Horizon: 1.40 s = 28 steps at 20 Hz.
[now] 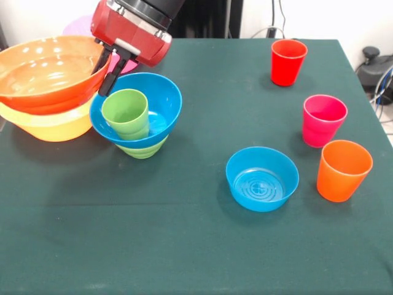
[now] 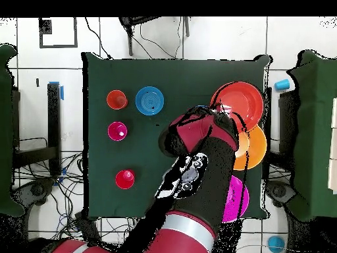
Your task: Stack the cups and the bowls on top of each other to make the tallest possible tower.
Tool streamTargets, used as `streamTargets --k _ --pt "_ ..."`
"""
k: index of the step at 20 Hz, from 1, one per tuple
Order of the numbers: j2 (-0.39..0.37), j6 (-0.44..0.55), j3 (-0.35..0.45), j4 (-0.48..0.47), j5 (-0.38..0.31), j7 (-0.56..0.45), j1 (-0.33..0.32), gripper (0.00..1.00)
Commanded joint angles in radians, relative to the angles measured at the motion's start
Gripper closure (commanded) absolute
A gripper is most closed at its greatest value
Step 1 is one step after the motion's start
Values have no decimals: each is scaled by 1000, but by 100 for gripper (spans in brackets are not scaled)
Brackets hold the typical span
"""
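— So, what is seen nearest on the desk?

— The small translucent blue bowl is set upright right of centre, with the orange cup just beside it on the right. Farther back, the pink cup and then the red cup are lined up, apart from one another.

— And the tower?

— At the left, the green cup is nested in the wide blue bowl, which is seated on the small green bowl. Beside it, the orange-red bowl is held in the air near the yellow-orange bowl.

— The tool?

— The tool is held at the blue bowl's far-left rim; whether it is clenched cannot be told.
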Motion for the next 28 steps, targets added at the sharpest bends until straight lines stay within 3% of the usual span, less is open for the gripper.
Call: streamTargets --k 1,28 --pt "14 39 144 47 -10 1 17 100" --pt "26 -5 135 47 -16 30 25 100"
